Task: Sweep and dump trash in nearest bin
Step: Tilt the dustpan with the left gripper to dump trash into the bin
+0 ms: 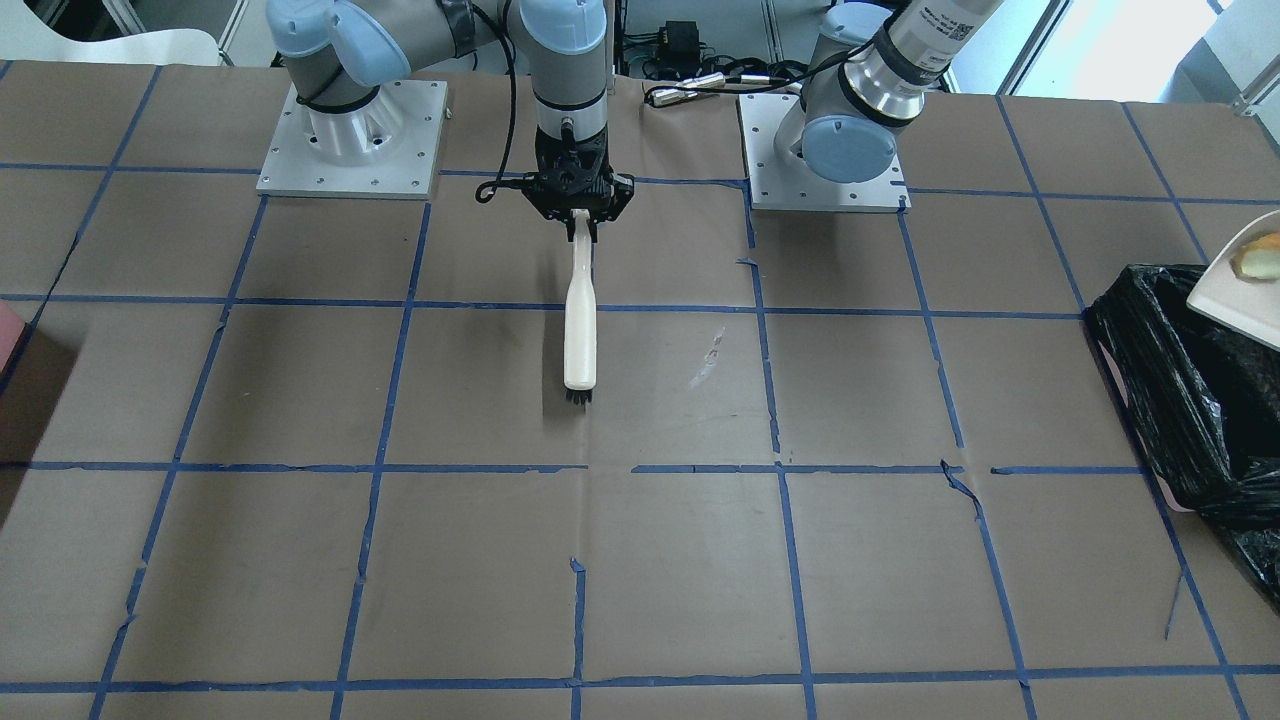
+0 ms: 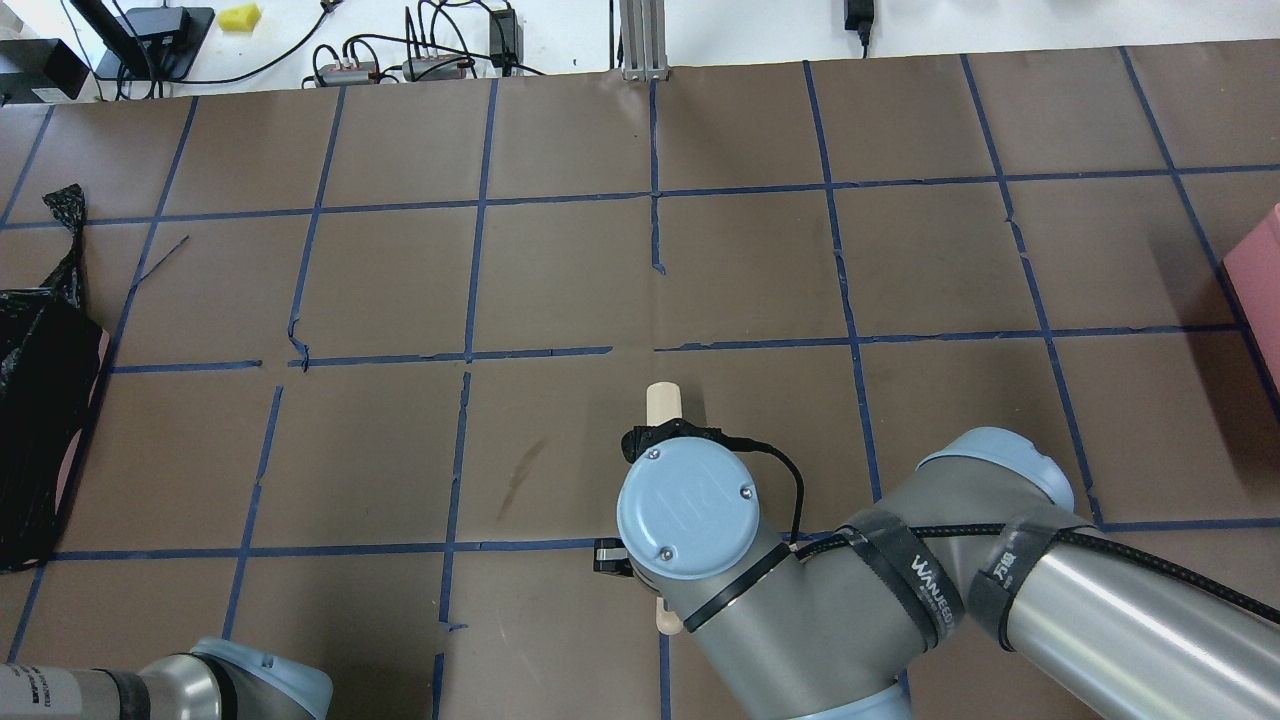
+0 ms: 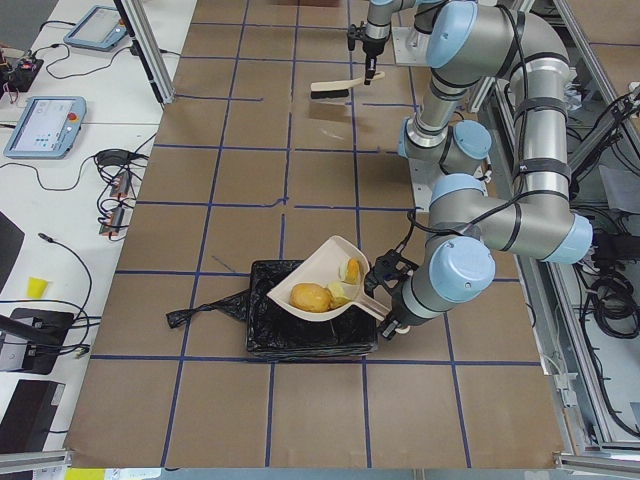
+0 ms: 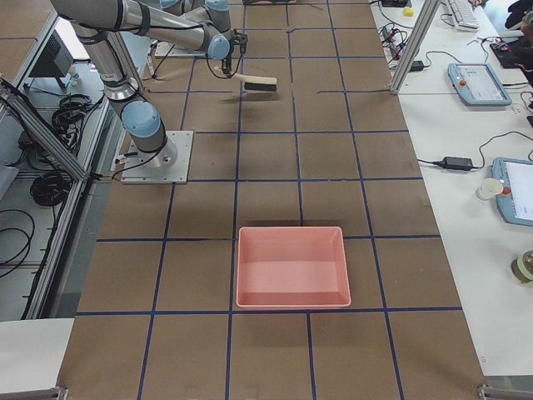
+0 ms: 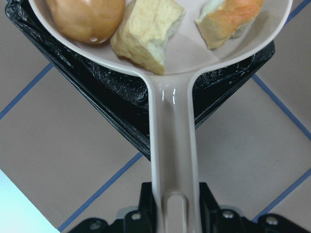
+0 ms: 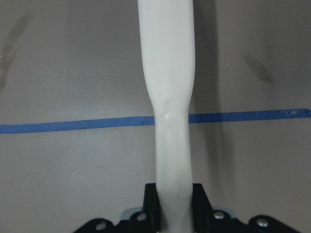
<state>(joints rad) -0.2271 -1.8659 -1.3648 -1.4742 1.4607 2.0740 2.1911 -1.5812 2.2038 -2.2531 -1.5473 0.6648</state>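
My left gripper [image 5: 174, 208] is shut on the handle of a cream dustpan [image 5: 172, 145] and holds it level over the bin [image 3: 310, 335], which is lined with a black bag [image 5: 97, 82]. In the pan lie a brown potato [image 5: 87, 14] and two bread-like pieces [image 5: 146, 31]. The pan [image 1: 1245, 280] and the bin [image 1: 1190, 400] also show at the right edge of the front-facing view. My right gripper [image 1: 582, 215] is shut on a cream brush [image 1: 580, 330] and holds it above the table's middle, black bristles down, as the right wrist view shows [image 6: 167, 73].
A pink tray [image 4: 291, 267] stands at the table's end on my right, seen also in the overhead view [image 2: 1260, 270]. The brown paper table has blue tape lines. Cables and devices lie beyond the far edge [image 2: 400, 60].
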